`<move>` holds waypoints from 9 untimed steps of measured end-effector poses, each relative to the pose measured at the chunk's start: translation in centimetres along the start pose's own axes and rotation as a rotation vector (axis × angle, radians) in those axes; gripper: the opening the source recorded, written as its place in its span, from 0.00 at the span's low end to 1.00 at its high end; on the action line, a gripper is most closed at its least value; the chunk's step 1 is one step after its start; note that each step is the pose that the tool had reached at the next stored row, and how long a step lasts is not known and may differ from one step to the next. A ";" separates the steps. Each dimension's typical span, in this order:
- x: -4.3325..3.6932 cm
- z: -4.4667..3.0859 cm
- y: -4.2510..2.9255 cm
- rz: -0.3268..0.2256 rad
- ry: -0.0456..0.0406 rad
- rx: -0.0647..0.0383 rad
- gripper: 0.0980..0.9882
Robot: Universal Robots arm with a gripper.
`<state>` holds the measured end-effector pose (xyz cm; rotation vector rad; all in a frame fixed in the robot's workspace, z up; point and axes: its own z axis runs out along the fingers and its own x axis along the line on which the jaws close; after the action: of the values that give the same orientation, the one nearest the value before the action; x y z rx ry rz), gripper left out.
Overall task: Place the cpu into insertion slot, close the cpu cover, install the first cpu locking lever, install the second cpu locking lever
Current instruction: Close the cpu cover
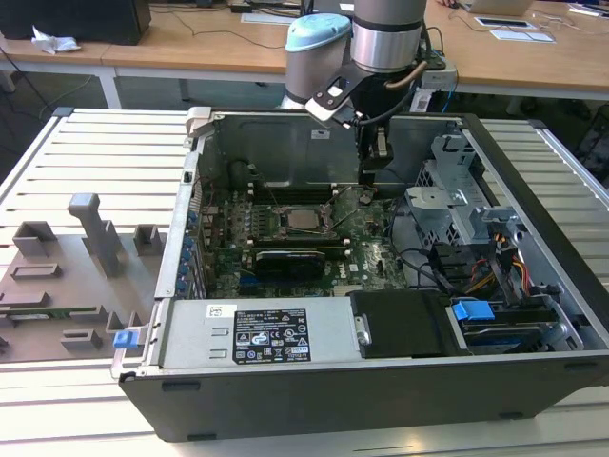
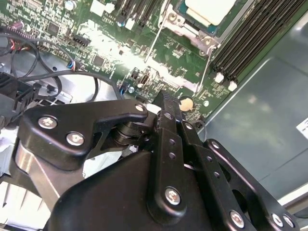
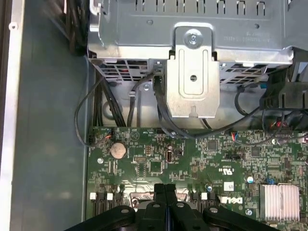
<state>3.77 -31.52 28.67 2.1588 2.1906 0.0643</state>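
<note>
Black two-finger gripper (image 1: 373, 173) on grey robot arm hovering low inside open dark-grey computer case (image 1: 381, 390), just beside socket, on exterior view's right. Fingertips (image 3: 160, 191) pressing together, holding nothing. Small square silvery cpu (image 2: 209, 8) sitting in silvery-rimmed insertion slot (image 1: 284, 221), thin silvery cpu cover (image 2: 190, 30) framing it. Thin wire locking levers (image 2: 206, 67) running alongside socket; latched or not, cannot tell. Likely risk: closed tips coming down off-line, scraping green motherboard (image 3: 192, 154) or round coin battery (image 3: 118, 149), or slipping off slim lever.

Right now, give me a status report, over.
The gripper shut, empty, above the motherboard. The cpu in the insertion slot, exterior view's left of it. Black cables off by the drive cage.
</note>
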 end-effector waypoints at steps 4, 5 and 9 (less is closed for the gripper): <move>0.01 0.28 0.30 0.000 -0.0001 0.000 0.01; 0.01 0.43 0.32 0.000 -0.0001 0.000 0.01; 0.02 1.14 0.33 0.000 -0.0001 0.000 0.01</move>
<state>4.18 -31.51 27.55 2.1586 2.1907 0.0642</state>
